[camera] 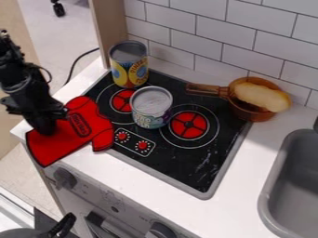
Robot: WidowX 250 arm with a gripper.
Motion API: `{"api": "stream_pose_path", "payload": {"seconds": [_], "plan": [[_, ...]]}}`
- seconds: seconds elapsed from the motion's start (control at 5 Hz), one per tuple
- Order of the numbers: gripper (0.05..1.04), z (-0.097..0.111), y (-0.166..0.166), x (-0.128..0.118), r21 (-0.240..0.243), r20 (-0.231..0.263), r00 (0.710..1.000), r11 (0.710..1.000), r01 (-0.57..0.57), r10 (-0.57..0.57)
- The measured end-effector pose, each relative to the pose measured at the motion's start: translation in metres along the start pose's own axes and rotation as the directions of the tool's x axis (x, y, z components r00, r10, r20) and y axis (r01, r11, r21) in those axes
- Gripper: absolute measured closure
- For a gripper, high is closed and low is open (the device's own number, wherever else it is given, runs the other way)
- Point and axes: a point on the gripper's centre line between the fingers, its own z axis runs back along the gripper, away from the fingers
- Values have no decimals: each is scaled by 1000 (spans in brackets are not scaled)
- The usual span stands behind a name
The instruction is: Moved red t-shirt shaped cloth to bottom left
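Note:
The red t-shirt shaped cloth [77, 128] lies at the left of the counter, its right sleeve reaching over the stove's left edge and its lower left part at the counter's front left edge. My gripper [44, 129] hangs down over the left part of the cloth, its lower end touching or just above the red fabric. Whether the cloth is held between its tips is hidden.
Right of the cloth, the black stove top [205, 160] bears a yellow can [129, 69] and a silver-topped can [151, 108]. A brown pan [248, 111] with a bread-like piece [261, 96] stands at the back right. The grey sink [273, 190] is at the right.

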Motion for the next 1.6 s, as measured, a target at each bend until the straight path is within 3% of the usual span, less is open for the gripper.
{"api": "stream_pose_path", "payload": {"seconds": [0.2, 0.6, 0.8, 1.0, 1.2, 1.4, 1.6], "plan": [[1031, 6, -7, 3, -27, 13, 999, 999, -40, 40], [1031, 45, -17, 9, -63, 14, 998, 996, -66, 67], [1031, 52, -30, 14, -36, 51, 994, 995, -92, 94], [1031, 46, -59, 10, -41, 37, 998, 998, -45, 47], [1031, 51, -92, 7, -73, 64, 998, 997, 19, -15], [1031, 54, -137, 0, -99, 24, 997, 992, 76, -74], [1031, 63, -180, -11, -139, 18, 992, 982, 125, -124]]}}
